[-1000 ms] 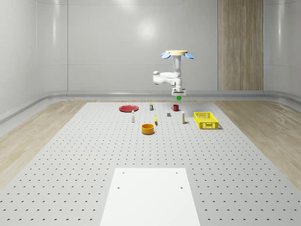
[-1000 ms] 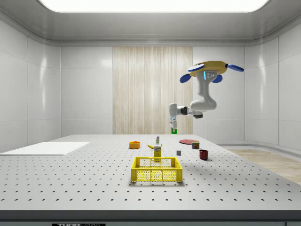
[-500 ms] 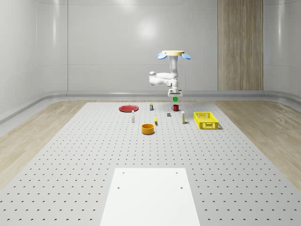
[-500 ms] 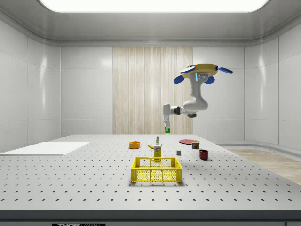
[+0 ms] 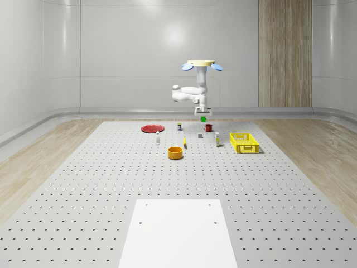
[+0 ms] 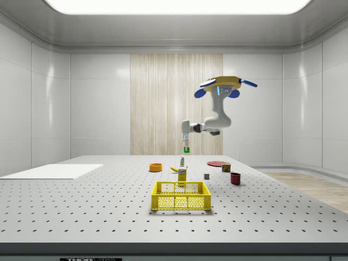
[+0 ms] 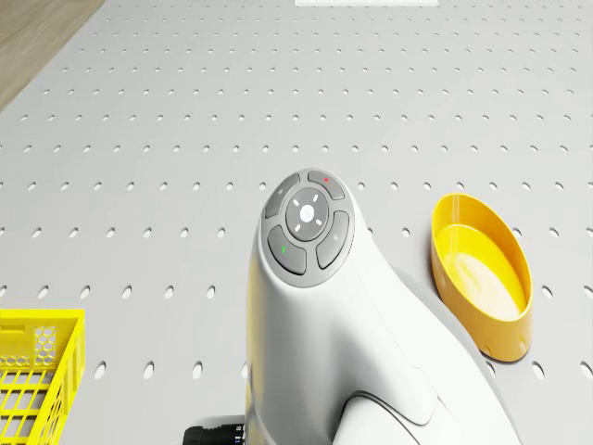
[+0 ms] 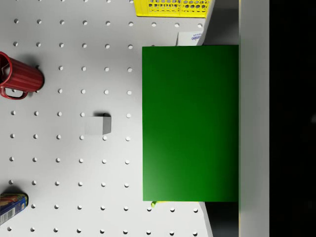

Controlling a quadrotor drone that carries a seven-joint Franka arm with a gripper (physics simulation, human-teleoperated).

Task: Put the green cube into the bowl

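The green cube (image 5: 203, 118) hangs in the air, well apart from the upright orange bowl (image 5: 175, 152) on the table.

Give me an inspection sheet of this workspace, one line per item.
Surface: grey perforated table with a white panel at its near end in the whole-scene view.
Job's things: green cube held in the air between the jaws; orange bowl on the table, nothing seen in it.
Clutter: yellow basket, red mug, red plate, small grey block, banana, small bottles and cartons.
Gripper: gripper pointing down, shut on the cube, well above the table.
Drone: drone hovering high over the table's cluttered part, not over the bowl.
Cables: nothing seen.
Surroundings: pale wall panels, a wood-grain panel, wooden floor strips.
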